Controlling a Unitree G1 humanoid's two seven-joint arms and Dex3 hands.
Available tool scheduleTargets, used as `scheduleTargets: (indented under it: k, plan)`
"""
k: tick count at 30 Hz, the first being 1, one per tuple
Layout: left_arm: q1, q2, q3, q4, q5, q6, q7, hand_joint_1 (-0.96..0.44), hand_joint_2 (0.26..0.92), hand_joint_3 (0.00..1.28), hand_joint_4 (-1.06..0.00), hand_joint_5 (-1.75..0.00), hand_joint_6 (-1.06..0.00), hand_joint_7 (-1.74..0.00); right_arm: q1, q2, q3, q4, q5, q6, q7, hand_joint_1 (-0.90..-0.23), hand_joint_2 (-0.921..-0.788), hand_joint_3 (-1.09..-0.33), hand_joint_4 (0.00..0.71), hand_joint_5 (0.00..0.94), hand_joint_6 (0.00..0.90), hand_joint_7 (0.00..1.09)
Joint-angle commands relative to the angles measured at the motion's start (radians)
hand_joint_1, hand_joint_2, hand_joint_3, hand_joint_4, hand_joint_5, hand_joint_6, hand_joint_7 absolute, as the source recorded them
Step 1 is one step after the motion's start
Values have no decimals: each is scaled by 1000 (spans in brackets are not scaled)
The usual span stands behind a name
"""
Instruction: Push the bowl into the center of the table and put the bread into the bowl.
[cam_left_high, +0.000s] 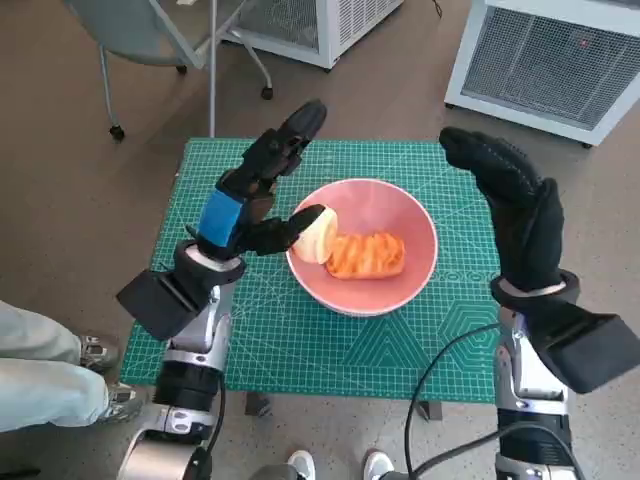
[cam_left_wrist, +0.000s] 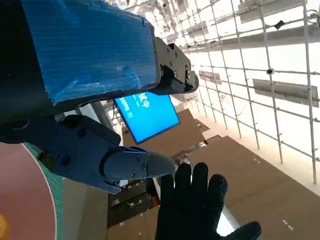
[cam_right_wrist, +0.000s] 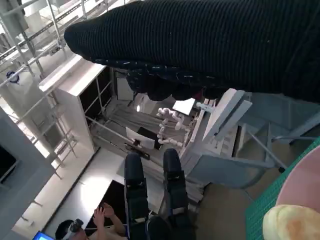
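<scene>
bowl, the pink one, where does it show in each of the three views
Head view: the pink bowl sits mid-picture on the green mat, with the bread inside.
Left wrist view: only a pink slice of it shows at the lower left edge, beneath the left robot hand.
Right wrist view: a pink piece at the lower right corner, above the bread.
Shared landmark: the green mat borders the bowl in all three.

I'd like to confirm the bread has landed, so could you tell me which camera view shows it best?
The head view: the bread lies whole inside the pink bowl, beside the left robot hand. The right wrist view catches only a pale end of it at the picture's edge. The left wrist view shows only a tiny orange sliver that may be it.
</scene>
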Motion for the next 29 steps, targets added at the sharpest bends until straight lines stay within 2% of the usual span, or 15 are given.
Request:
scheduleTargets:
  k: [1, 12, 29]
  plan:
    - [13, 5, 10, 10, -30, 17, -28, -584, 921, 425, -209, 0, -276, -22, -2, -9, 0, 20, -6, 15, -2, -702, -921, -772, 192, 4, -1, 462]
    - [30, 3, 17, 2, -44, 36, -55, -596, 921, 423, -196, 0, -266, -19, -12, -2, -4, 42, -11, 10, -10, -704, -921, -763, 191, 2, -1, 458]
    - [48, 9, 18, -3, -12, 11, -39, -596, 921, 420, -188, 0, -261, -18, -28, 9, -3, 68, 3, 18, -7, -701, -921, -752, 189, 0, -1, 463]
